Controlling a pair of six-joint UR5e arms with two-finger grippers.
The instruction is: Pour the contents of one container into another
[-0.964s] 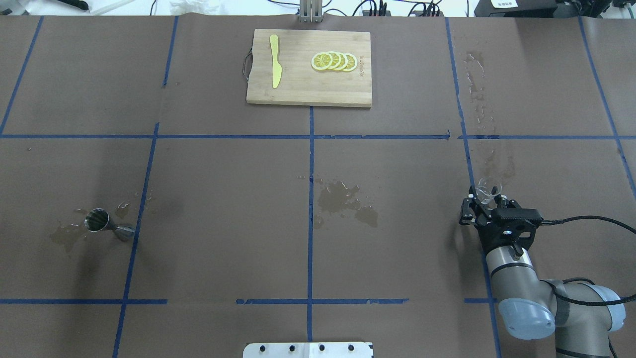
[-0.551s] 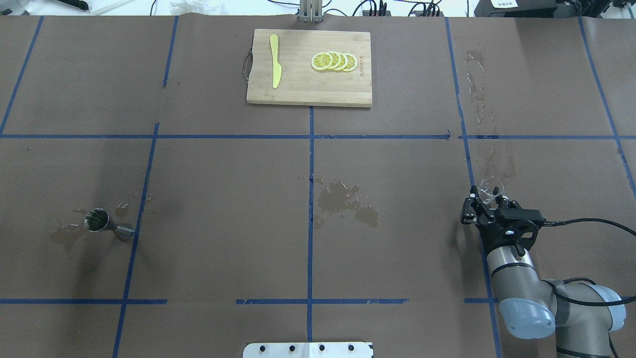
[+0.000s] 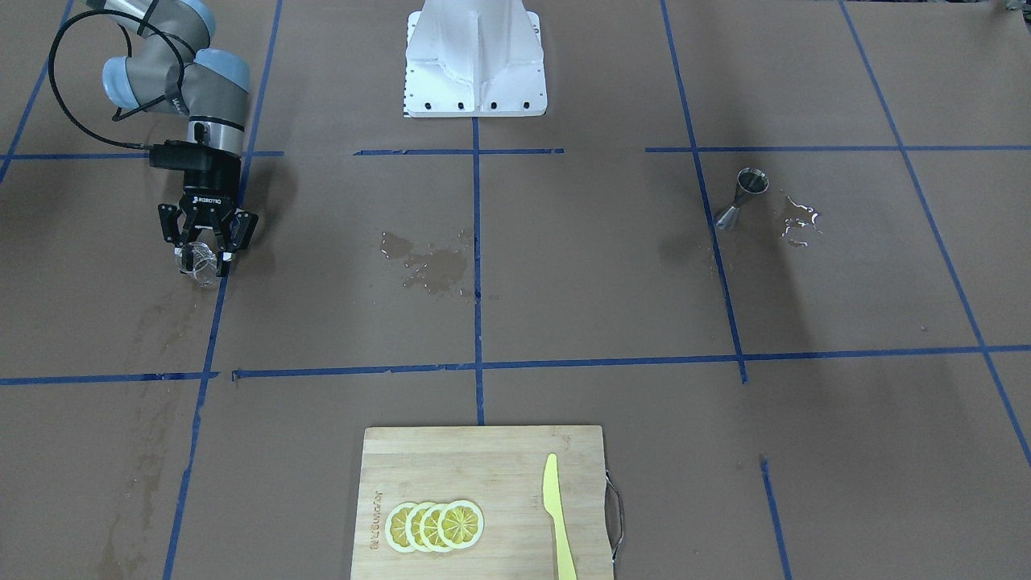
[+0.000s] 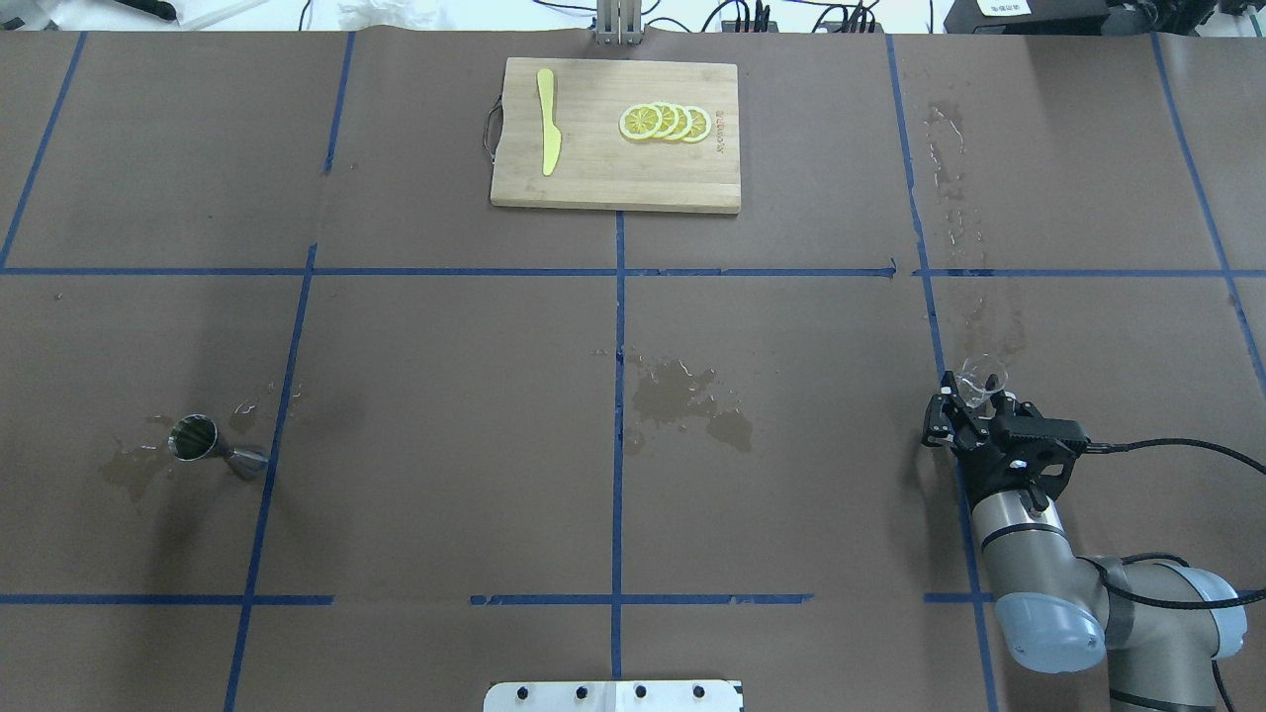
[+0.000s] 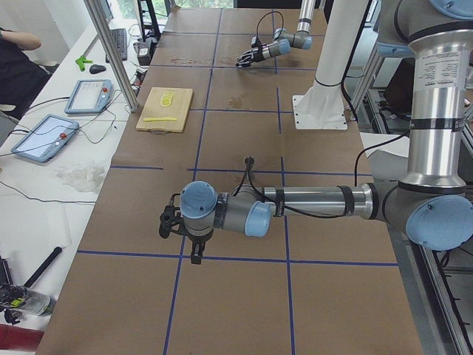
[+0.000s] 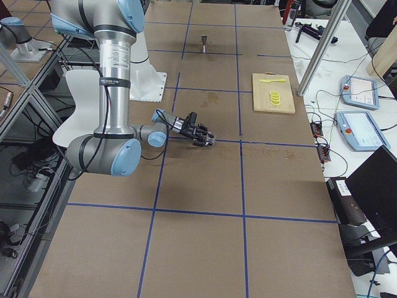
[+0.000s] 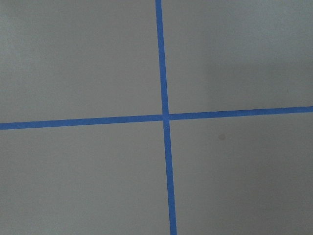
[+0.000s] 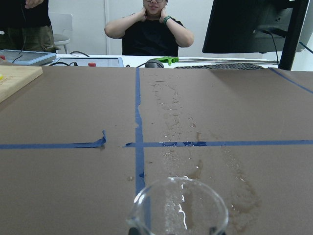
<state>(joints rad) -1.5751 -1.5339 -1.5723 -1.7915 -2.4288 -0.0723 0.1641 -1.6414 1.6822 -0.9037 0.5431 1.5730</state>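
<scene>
The glass cup (image 4: 984, 374) sat between the fingers of the right gripper (image 4: 977, 389), which were drawn in against its sides and had hold of it, rim up, low over the table (image 4: 445, 514) near its right end and on the robot's half. From the right wrist view the cup looked empty apart from droplets clinging to the glass; I could not tell whether its base touched the paper. A trail of wet marks (image 4: 949, 178) ran from beside it toward the far edge.

The steel jigger (image 4: 198, 440) stood upright well apart from it, toward the table's left end, with small puddles (image 4: 129, 470) around its foot. Between the two, near the table's middle, lay a darker spill (image 4: 682, 396).

The left gripper (image 5: 168, 220) hung over the table toward its left end; how far open it was, I could not tell.

At the middle of the far edge lay a cutting board (image 4: 613, 188) with lemon slices (image 4: 665, 122) and a yellow knife (image 4: 547, 133). A person (image 8: 149, 29) sat beyond that edge.
</scene>
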